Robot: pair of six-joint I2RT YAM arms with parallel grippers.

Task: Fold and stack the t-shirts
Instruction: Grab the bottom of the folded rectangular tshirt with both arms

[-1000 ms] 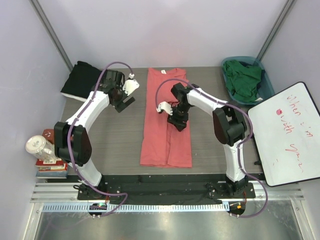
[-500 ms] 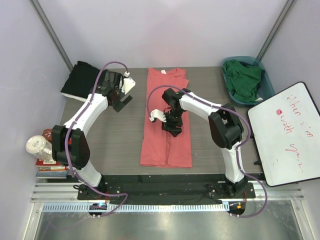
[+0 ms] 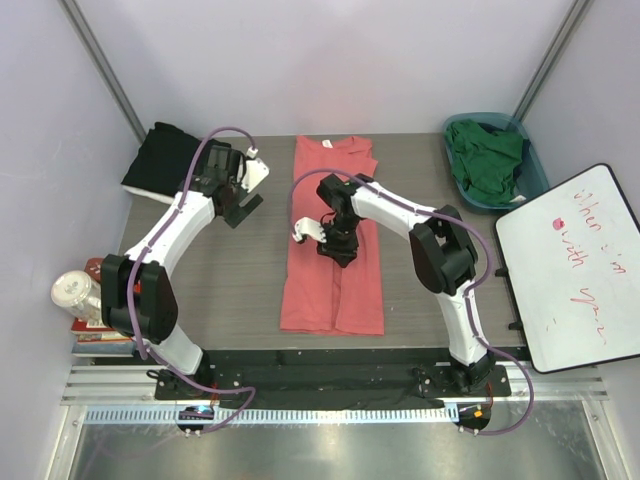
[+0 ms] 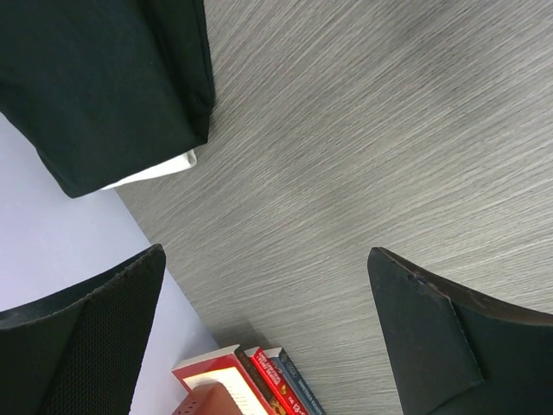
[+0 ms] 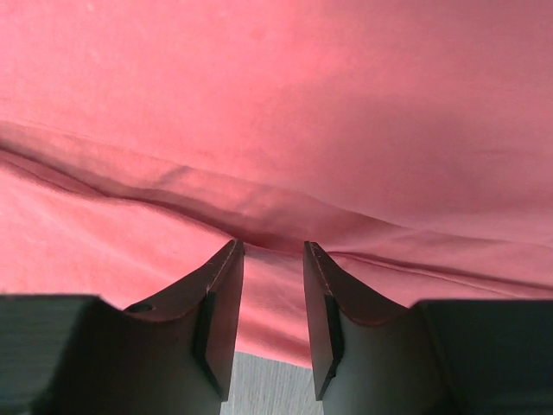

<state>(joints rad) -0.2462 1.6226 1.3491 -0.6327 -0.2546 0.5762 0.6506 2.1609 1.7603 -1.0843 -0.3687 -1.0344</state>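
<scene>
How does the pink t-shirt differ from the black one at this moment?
The pink t-shirt lies as a long strip in the middle of the table; the black t-shirt is a compact folded pile at the far left corner. The right hand stands at a crease of the pink one; no hand touches the black one. Both rest on the table.

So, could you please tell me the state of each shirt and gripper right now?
coral-pink t-shirt: flat on the table, sides folded in.
black t-shirt: folded, far left corner.
dark green t-shirt: crumpled in the teal basket.
left gripper: open over bare table.
right gripper: partly open, tips on a pink crease.
</scene>
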